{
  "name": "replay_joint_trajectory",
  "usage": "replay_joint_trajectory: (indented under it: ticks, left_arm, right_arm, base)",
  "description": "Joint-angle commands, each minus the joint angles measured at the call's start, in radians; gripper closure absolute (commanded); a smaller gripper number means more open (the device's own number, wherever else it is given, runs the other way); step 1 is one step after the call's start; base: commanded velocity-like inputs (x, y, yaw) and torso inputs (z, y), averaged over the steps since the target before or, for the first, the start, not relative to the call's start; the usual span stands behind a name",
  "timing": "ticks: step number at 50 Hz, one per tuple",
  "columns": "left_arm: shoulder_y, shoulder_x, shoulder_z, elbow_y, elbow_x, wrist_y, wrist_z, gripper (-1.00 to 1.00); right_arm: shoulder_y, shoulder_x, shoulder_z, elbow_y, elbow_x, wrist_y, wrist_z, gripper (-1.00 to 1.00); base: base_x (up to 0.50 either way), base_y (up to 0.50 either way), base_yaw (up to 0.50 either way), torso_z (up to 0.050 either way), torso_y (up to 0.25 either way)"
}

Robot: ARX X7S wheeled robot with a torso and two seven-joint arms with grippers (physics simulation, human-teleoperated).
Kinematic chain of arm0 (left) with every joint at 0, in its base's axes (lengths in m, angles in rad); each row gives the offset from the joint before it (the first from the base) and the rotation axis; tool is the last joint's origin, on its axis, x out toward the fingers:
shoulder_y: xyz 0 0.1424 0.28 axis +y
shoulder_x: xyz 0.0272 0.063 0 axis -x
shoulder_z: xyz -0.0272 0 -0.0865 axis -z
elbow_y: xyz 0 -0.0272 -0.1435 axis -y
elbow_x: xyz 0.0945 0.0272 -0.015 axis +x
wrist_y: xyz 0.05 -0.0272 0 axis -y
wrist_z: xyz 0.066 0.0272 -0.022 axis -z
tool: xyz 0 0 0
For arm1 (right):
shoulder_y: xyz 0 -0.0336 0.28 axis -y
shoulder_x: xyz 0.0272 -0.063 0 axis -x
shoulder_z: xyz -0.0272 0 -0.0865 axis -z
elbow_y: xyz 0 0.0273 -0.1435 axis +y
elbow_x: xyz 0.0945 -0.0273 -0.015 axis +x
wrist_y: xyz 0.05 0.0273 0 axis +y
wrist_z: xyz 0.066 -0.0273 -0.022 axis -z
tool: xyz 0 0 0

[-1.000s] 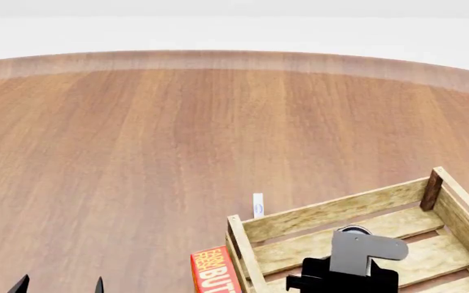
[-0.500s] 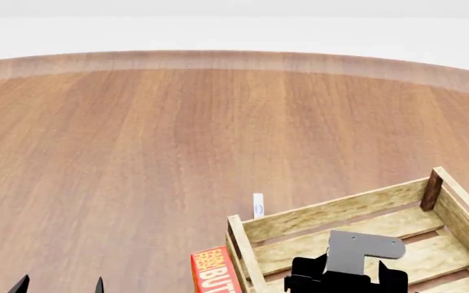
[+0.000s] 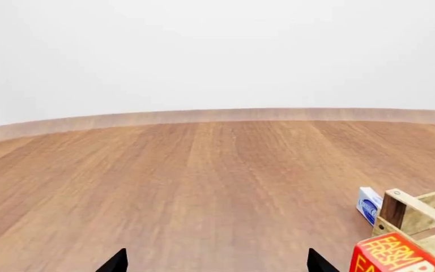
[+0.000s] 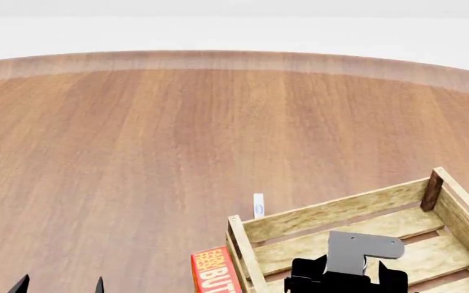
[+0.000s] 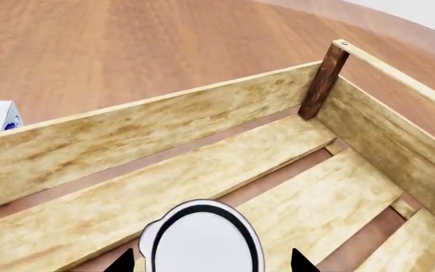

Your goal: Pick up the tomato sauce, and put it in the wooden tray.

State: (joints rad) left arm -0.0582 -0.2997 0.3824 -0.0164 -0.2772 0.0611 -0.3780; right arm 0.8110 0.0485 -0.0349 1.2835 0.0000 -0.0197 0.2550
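While the smooth, grained brown wooden tabletop (image 4: 178, 134) spreads wide, the left pincer (image 4: 60, 285) at seven o'clock shows two black tips spread apart over bare wood. Near six o'clock lies a red rectangular butter box (image 4: 214, 271), just beside the large crate of pale rough slats with dark corner posts (image 4: 336, 210); a small white-and-blue carton (image 4: 258, 205) stands at its far side. At five o'clock the right pincer (image 5: 206, 262) stands spread, the silver-white round tin top (image 5: 202, 238) between its tips, over the crate floor.
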Motion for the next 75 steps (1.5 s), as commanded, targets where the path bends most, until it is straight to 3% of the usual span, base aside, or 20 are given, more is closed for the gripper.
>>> replay_joint_trajectory:
  ticks: [1,50,58,75]
  left_arm:
    - [-0.001,-0.002,0.003,0.000,-0.002,0.001,-0.002,-1.00]
    - [-0.003,-0.009,0.016,-0.001,-0.006,0.006,-0.013,-1.00]
    - [-0.003,-0.011,0.017,0.001,-0.008,0.005,-0.015,-1.00]
    - [-0.004,-0.013,0.020,-0.001,-0.012,0.009,-0.017,-1.00]
  right_arm:
    - [-0.015,0.007,0.032,0.025,0.001,0.005,0.009,-1.00]
    - [0.008,0.003,0.017,0.015,0.007,-0.192,-0.030,-1.00]
    - [-0.247,0.012,-0.005,-0.616,0.003,0.075,-0.026,-1.00]
    - [-0.510,0.050,-0.029,-1.288,0.036,0.286,-0.017,-1.00]
  base:
    - [0.00,0.00,0.00,0.000,0.000]
    - [0.00,0.00,0.00,0.000,0.000]
    - [0.00,0.00,0.00,0.000,0.000]
    - [0.00,0.00,0.00,0.000,0.000]
